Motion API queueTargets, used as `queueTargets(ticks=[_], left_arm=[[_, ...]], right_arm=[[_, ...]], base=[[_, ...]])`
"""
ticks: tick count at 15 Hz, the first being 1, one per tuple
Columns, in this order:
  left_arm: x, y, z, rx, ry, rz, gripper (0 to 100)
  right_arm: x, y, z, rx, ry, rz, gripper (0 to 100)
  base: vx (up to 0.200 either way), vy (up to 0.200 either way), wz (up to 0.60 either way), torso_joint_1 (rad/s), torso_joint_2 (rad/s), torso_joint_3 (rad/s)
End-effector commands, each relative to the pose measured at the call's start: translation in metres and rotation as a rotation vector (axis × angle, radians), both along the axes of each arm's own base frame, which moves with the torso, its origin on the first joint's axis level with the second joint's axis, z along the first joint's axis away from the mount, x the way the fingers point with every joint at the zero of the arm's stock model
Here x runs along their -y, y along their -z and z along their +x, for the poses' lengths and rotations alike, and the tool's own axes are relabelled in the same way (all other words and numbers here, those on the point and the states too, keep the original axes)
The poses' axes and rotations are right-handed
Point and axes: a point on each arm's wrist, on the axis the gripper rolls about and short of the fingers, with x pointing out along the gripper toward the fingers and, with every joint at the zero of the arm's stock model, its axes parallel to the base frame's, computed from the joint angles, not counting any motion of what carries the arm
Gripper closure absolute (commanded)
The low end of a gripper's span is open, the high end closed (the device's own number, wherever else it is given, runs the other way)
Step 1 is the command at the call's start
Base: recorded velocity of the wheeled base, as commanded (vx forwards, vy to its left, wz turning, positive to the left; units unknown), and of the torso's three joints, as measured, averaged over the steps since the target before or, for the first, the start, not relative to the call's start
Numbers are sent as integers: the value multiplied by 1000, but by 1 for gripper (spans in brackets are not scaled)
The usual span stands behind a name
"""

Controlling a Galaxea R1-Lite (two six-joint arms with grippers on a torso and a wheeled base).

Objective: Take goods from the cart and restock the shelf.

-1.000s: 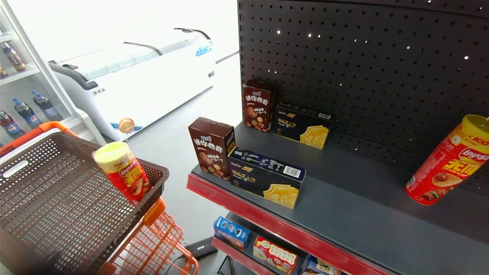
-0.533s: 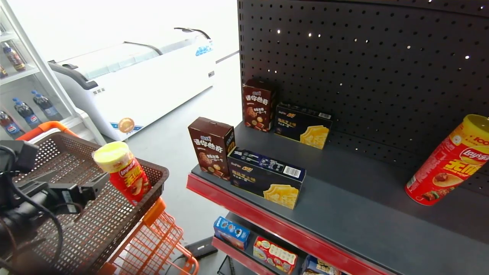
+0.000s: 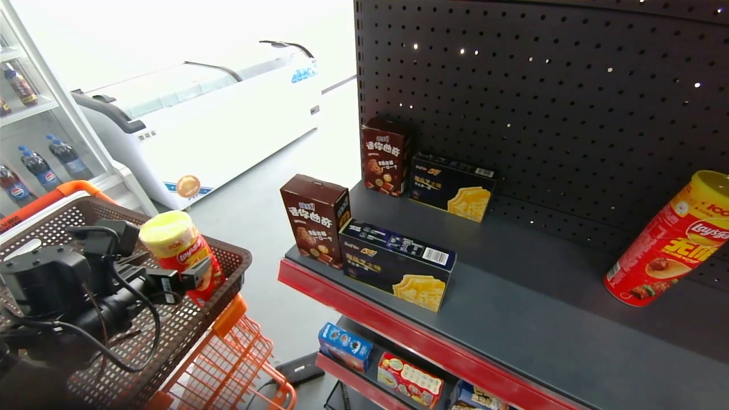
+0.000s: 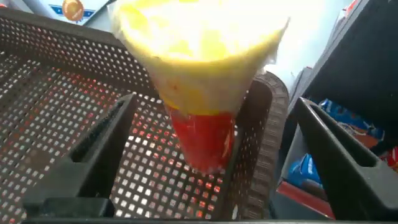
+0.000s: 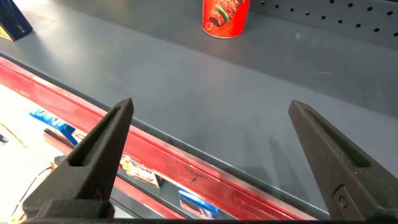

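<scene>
Red-and-yellow chip can (image 3: pixel 183 257) is standing in the far right corner of the brown perforated basket (image 3: pixel 34 239) on the orange cart (image 3: pixel 239 353), yellow lid up, close against the basket's wall. Left gripper (image 3: pixel 173 253) is sitting level with the can, spread wide; in the left wrist view the two black fingers (image 4: pixel 102 149) are flanking the can (image 4: pixel 205 93) with clear gaps on both sides, so the left gripper (image 4: pixel 214 104) is straddling it and gripping nothing. Whether a pad is grazing the can cannot be told. Left arm is lying low over the basket (image 4: pixel 56 93), reaching from the robot's side toward the corner next to the shelf (image 3: pixel 512 296), wrist roughly horizontal. Right gripper (image 5: pixel 211 106) is hanging above the grey shelf (image 5: pixel 217 93) board near its red front edge, fingers (image 5: pixel 99 158) spread far apart, empty, touching nothing. A second chip can (image 3: pixel 669 239) is standing on the right part of the shelf close to the black pegboard (image 3: pixel 541 102), well apart from the right gripper; the right wrist view is showing its lower end (image 5: pixel 225 15). On the shelf's left part, a brown box (image 3: pixel 316 219) is standing just beside a dark blue box (image 3: pixel 396 265) at the front edge, and a rear brown box (image 3: pixel 386 156) and a rear dark blue box (image 3: pixel 451 188) are standing against the pegboard.
</scene>
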Motion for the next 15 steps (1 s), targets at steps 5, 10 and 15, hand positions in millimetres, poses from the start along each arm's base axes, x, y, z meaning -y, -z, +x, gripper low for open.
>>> queueTargets(ticks=[5, 10, 15], left_arm=[[-1, 27, 57, 25, 21, 2, 0], [-3, 40, 77, 45, 21, -7, 0], [1, 14, 77, 123, 37, -2, 0]], right_arm=[[0, 0, 0, -3, -2, -1, 0], [0, 0, 0, -1, -2, -1, 0], [0, 0, 0, -1, -2, -1, 0]], base=[[0, 0, 0, 0, 0, 0], [0, 0, 0, 0, 0, 0], [0, 0, 0, 0, 0, 0]])
